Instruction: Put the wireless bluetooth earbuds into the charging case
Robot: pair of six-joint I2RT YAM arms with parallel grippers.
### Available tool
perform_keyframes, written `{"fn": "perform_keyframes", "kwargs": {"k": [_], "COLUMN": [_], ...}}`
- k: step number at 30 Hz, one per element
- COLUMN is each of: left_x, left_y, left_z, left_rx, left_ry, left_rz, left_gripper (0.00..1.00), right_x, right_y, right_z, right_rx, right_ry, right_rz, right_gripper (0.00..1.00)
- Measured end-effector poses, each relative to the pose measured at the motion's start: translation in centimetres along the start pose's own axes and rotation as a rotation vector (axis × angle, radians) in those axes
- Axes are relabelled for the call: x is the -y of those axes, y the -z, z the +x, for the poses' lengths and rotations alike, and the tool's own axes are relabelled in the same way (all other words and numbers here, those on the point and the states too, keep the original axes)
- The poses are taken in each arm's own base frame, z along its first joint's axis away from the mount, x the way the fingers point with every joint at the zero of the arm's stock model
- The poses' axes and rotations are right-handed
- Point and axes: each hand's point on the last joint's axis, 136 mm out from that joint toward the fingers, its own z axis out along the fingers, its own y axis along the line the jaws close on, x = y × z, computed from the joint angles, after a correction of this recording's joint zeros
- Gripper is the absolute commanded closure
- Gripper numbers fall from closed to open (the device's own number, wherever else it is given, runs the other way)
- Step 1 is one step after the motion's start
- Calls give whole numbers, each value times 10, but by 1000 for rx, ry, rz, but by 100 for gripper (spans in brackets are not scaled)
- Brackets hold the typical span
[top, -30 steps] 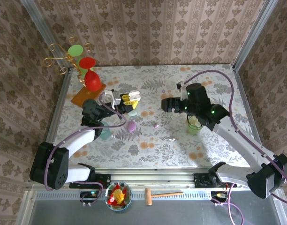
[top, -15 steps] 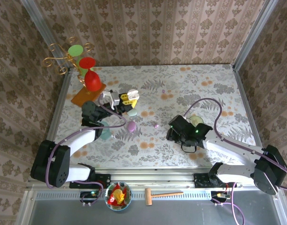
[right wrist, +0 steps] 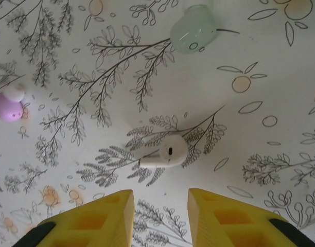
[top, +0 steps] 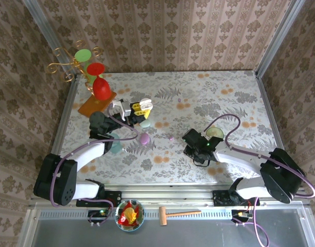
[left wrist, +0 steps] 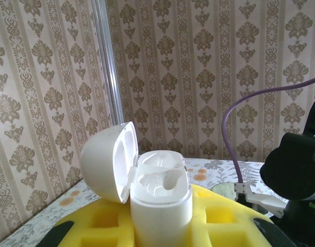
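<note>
My left gripper point(top: 138, 109) is shut on the white charging case point(left wrist: 160, 203), held upright with its lid point(left wrist: 106, 159) swung open and both wells empty. A white earbud point(right wrist: 167, 153) lies on its side on the patterned table, just ahead of my right gripper point(right wrist: 160, 193). That gripper's yellow fingers stand apart with nothing between them, and it hangs low over the table point(top: 190, 143). A small lilac earbud point(right wrist: 8, 107) lies further left point(top: 171, 137).
A lilac oval case point(top: 144, 138), a mint case point(top: 145, 123) and a teal object point(top: 115, 146) lie mid-table. A green cup point(top: 215, 133) stands by my right arm. Red and green goblets point(top: 98, 85) on a gold stand sit at the back left.
My right arm has swung from mid-table down and toward the front, ending low over the white earbud, with its jaws narrower. The left arm and case have not moved.
</note>
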Motion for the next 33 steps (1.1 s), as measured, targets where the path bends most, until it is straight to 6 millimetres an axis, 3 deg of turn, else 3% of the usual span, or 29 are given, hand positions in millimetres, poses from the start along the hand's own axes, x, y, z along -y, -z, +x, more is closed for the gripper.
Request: {"fn": "perform_keyframes", "kwargs": {"k": [14,33], "left_x": [0,0], "left_y": [0,0], "left_z": [0,0], "left_rx": [0,0], "left_ry": [0,0], "left_rz": [0,0], "left_gripper": [100,100], "right_x": [9,5], "right_y": [-22,-25], "right_z": [0,0], "right_rx": [-28,-44], "right_ry": [-48,45], "right_rz": [49,100], "right_gripper": [70,71]}}
